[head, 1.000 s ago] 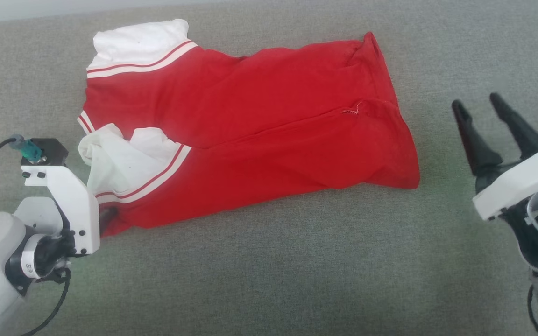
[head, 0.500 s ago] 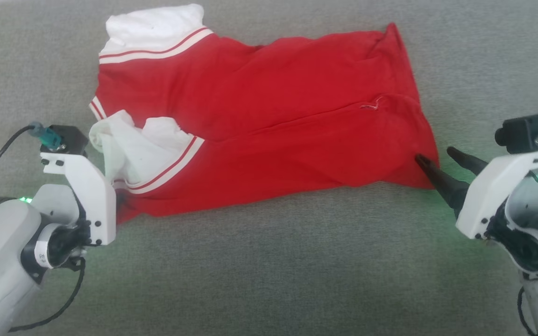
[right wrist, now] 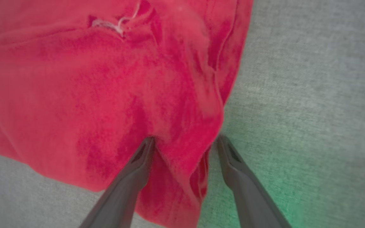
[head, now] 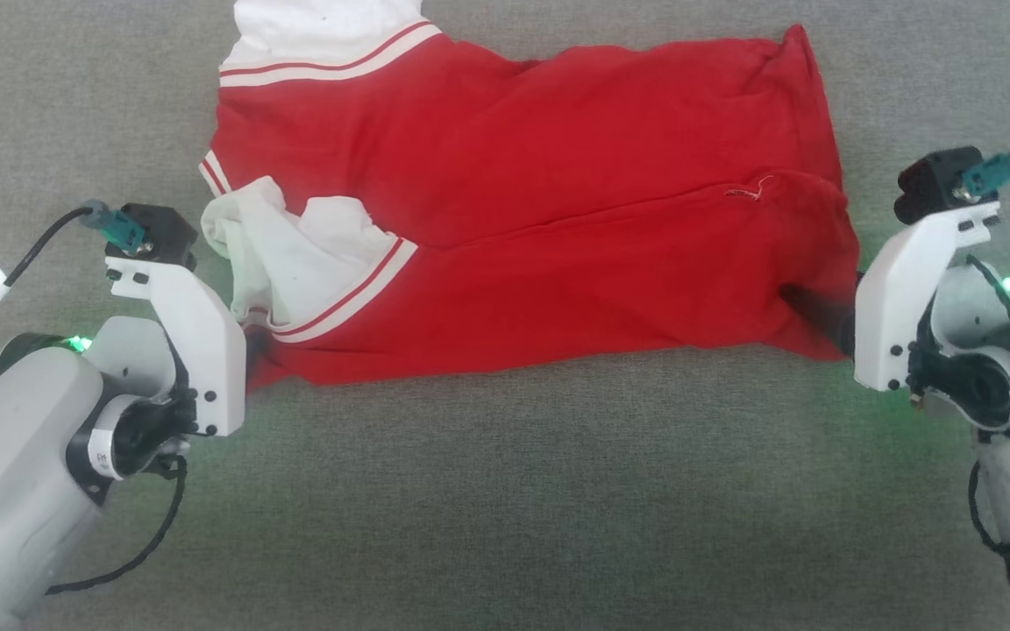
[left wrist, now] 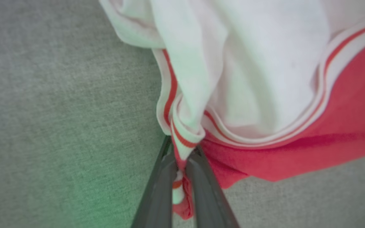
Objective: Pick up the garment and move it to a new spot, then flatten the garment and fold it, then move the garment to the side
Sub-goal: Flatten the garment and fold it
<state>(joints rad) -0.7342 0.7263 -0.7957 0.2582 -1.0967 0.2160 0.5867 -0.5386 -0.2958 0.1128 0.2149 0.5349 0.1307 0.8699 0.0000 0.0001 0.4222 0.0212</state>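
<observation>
"Where's the shirt now?"

"The garment lies across the grey fabric surface, white sleeves at the left and red hem at the right. A crease runs along its middle."

"What about the left gripper?"

"The left gripper is at the near left corner. Its fingers are pinched together on the striped trim, just below the crumpled near sleeve."

"Has the right one got hold too?"

"No. The right gripper sits at the near right corner with its fingers spread wide. One finger presses on the red cloth, and the other rests at the cloth's edge. A ridge of hem stands loose between them."
</observation>
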